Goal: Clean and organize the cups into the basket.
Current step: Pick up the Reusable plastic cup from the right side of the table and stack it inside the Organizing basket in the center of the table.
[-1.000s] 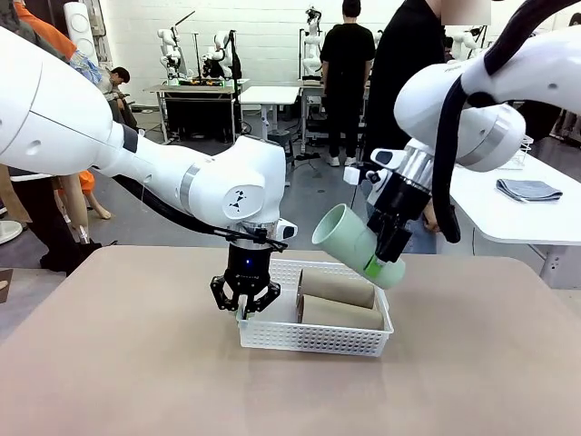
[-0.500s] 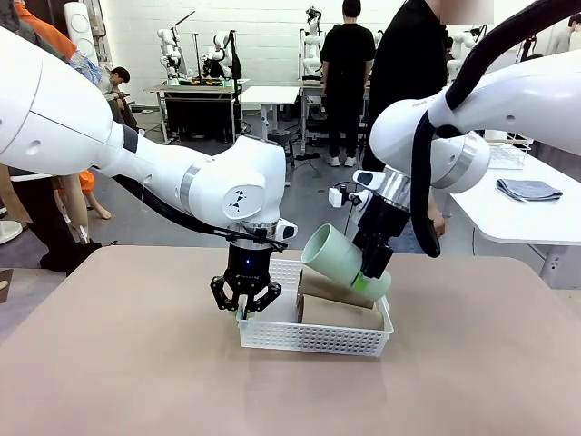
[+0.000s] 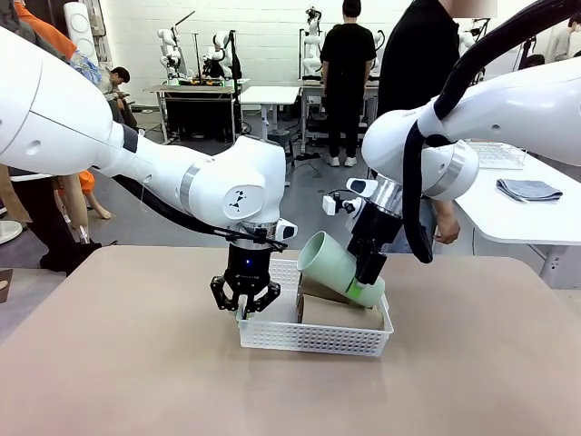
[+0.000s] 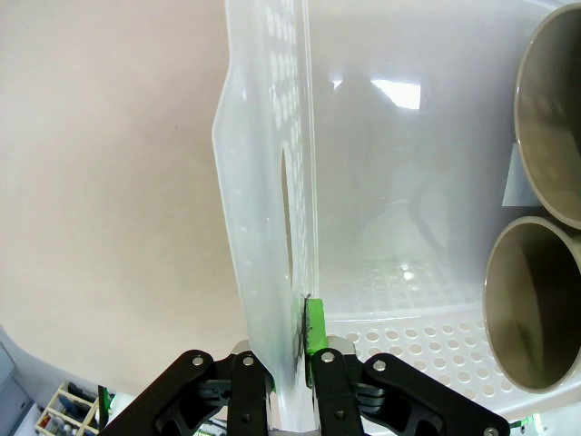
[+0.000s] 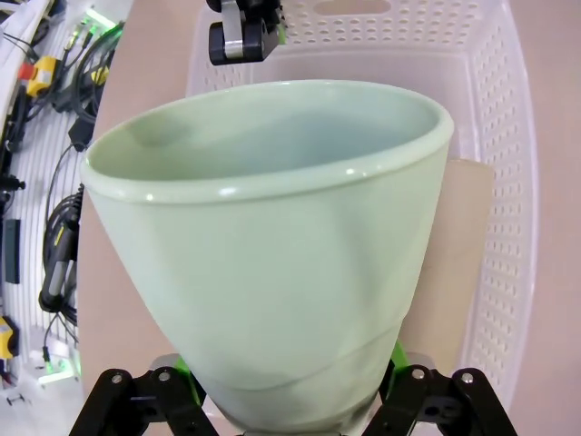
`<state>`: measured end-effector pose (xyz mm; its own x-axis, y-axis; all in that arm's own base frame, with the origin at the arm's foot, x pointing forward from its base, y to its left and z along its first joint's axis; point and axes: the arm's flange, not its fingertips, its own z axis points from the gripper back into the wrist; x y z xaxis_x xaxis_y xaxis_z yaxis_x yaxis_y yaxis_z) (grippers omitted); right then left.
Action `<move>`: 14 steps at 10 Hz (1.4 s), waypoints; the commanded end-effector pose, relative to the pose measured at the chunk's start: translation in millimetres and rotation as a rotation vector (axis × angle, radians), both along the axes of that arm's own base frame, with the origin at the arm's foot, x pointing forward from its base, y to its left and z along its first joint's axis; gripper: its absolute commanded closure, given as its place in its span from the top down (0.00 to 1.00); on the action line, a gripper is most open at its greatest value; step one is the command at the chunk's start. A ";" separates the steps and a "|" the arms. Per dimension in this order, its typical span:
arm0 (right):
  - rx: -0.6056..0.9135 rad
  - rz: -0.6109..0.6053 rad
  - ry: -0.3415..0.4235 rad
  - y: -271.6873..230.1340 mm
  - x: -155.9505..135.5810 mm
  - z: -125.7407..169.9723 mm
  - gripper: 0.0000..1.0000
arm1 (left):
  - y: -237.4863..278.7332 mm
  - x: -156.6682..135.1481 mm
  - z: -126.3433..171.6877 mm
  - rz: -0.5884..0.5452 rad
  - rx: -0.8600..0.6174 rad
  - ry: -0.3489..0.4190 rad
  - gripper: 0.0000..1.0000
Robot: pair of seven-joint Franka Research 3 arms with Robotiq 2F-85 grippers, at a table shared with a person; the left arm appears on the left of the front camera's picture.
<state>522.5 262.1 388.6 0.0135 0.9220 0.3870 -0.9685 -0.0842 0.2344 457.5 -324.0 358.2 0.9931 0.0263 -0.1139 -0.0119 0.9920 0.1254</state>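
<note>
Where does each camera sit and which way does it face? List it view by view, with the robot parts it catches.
Front view: between the arms, facing across the table; both arms, the left gripper clamped on the basket, the right gripper holding the green cup.
Left wrist view: above the basket wall; its fingers pinch it, two brown cups beside.
Right wrist view: behind the green cup, over the basket.
Shared: basket, brown cups.

White arms, black green-padded fingers (image 4: 314, 329)
</note>
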 end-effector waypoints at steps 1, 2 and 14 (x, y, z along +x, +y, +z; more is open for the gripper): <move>-0.045 -0.010 -0.002 3.4 6.7 1.4 0.82 | 0.7 -0.7 0.7 -0.008 -0.004 -0.004 0.00; -0.046 -0.013 0.001 2.8 7.3 1.1 0.89 | 0.7 -0.7 0.7 -0.008 -0.004 -0.004 0.00; 0.507 -0.024 0.047 -194.6 -43.0 83.3 1.00 | 0.7 -0.7 0.7 -0.008 -0.004 -0.004 0.00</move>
